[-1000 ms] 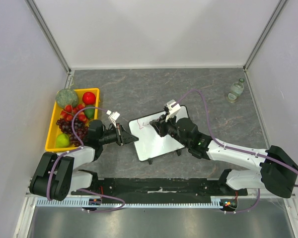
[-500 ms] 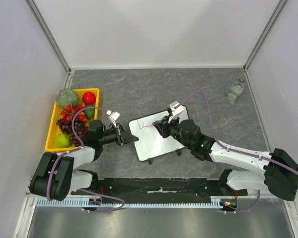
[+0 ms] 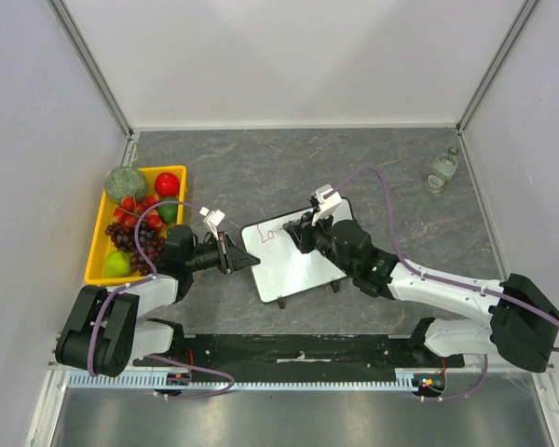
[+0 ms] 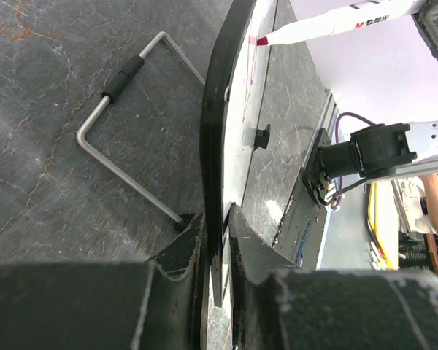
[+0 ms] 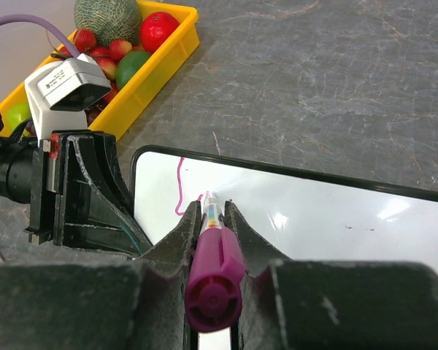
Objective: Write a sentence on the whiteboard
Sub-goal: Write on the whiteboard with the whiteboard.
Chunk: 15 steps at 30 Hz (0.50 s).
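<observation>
Near edge of the desk, left side: left gripper, pressed together on the left rim of the whiteboard. Confirmed in the left wrist view, one finger on each face of the black frame. A wire leg under the board, resting on the desk.

Just beyond, over the board's upper left area: right gripper, pinching a magenta marker nose-down between its fingers. Tip at the white face, seemingly touching in the left wrist view. Contact not fully confirmable.

Of the sentence, only a thin, wavy pink line and a small loop present, just left of the marker tip and near the clamped end. No legible word yet. Task judged at an early stage.

Handling, as a judgement: board light, stiff and smooth-faced, likely to skid or rock on its feet under pen pressure. Best taken by the frame edge, clear of the writing face, as at present. Fresh ink likely to smear if brushed. Light, steady tip pressure advised.

Farther left: yellow tray of fruit, well apart from the board. Far right corner: small bottle, well clear of both arms.
</observation>
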Motion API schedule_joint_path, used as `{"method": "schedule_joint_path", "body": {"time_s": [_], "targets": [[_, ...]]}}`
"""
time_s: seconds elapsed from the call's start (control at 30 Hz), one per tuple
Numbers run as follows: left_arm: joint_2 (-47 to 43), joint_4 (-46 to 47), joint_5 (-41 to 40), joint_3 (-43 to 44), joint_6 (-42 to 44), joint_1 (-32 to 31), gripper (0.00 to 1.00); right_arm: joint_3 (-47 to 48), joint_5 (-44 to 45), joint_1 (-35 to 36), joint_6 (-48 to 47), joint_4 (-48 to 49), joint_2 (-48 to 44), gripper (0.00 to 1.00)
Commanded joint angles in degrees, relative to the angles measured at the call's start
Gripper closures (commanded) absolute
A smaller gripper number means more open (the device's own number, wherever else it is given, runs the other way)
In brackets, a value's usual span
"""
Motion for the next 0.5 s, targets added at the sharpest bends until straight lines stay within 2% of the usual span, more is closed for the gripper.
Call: {"method": "schedule_joint_path", "body": {"time_s": [0.0, 0.23, 0.47], "targets": [[0.4, 1.7, 0.4, 0.6, 0.8, 0.0, 0.98, 2.6, 2.8, -0.3, -0.1, 0.8, 1.5, 1.00], [0.5, 1.6, 0.4, 0.7, 0.9, -0.1, 0.98, 2.8, -0.2, -0.3, 0.3, 0.7, 2.5, 1.00], [0.4, 1.6, 0.4, 0.6, 0.9, -0.1, 0.98, 1.6, -1.2, -0.6, 2.2, -0.5, -3.7, 1.00]]}}
